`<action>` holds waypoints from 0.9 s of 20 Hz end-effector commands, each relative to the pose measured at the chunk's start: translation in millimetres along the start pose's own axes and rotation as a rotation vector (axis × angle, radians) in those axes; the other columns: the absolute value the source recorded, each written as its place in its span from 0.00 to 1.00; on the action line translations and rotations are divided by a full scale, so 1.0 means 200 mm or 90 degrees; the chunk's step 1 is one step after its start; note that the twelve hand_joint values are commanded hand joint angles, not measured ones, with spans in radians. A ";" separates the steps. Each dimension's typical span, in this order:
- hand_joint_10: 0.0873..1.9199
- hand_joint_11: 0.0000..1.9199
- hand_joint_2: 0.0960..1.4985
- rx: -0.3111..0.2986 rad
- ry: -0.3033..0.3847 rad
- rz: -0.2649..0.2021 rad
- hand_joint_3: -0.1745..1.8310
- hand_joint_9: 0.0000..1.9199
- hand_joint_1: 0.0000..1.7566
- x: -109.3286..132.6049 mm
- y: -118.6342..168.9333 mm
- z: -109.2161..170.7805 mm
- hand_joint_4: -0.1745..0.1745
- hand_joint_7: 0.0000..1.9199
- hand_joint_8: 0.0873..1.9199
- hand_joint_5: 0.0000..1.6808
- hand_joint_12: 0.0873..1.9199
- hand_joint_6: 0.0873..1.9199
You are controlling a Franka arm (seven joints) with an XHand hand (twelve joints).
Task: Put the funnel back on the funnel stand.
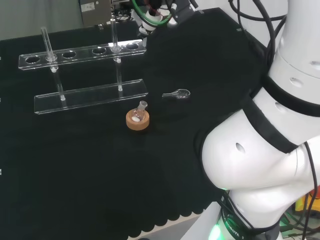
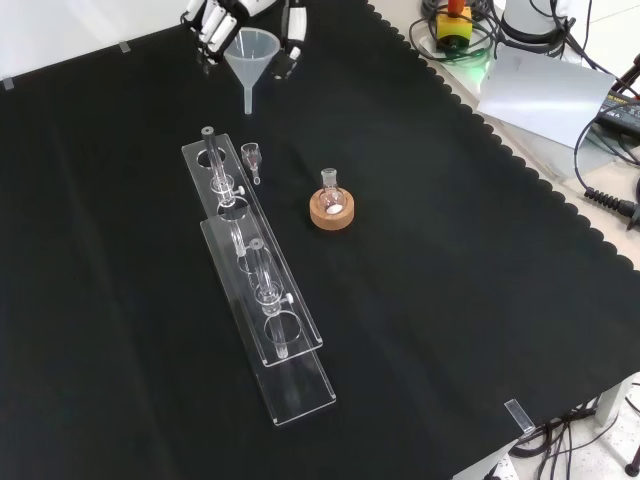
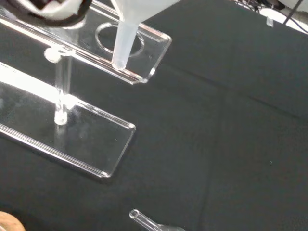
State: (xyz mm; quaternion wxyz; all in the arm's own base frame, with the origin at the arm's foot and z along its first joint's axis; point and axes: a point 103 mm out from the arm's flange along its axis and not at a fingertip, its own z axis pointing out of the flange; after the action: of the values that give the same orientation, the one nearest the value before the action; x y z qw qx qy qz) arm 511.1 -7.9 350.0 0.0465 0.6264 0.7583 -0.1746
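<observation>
In the front view, the clear funnel stand (image 2: 262, 290) runs from the bench's (image 2: 480, 300) near edge toward the far edge, its top rail pierced with round holes. Just beside its far end lies a small glass scoop (image 2: 251, 158); to the right a small round flask (image 2: 331, 197) sits on a cork ring (image 2: 331, 211). Farther off, near the bench's far edge, the hand (image 2: 215, 22) has its fingers curled round the funnel (image 2: 251, 55), held upright above the cloth, its stem pointing down just beyond the stand's far end.
</observation>
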 end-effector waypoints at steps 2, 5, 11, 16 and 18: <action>0.21 0.30 0.41 0.019 -0.006 -0.032 0.36 0.51 0.45 -0.02 0.34 0.00 0.38 0.32 0.33 0.31 0.64 0.32; 0.21 0.30 0.41 0.000 -0.006 -0.036 0.36 0.51 0.45 -0.04 0.36 0.00 0.38 0.32 0.33 0.31 0.64 0.32; 0.21 0.30 0.41 0.009 -0.010 -0.037 0.36 0.51 0.45 -0.04 0.40 -0.03 0.38 0.32 0.33 0.31 0.64 0.33; 0.22 0.30 0.41 0.005 -0.011 -0.044 0.36 0.51 0.45 -0.02 0.43 -0.02 0.38 0.32 0.33 0.31 0.64 0.33; 0.22 0.30 0.41 0.005 -0.011 -0.048 0.36 0.51 0.45 -0.01 0.44 -0.02 0.38 0.32 0.33 0.31 0.64 0.33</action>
State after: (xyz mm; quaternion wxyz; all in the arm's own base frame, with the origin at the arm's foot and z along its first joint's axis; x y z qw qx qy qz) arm 593.3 1.9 340.5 0.0447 0.6036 0.7756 -0.1791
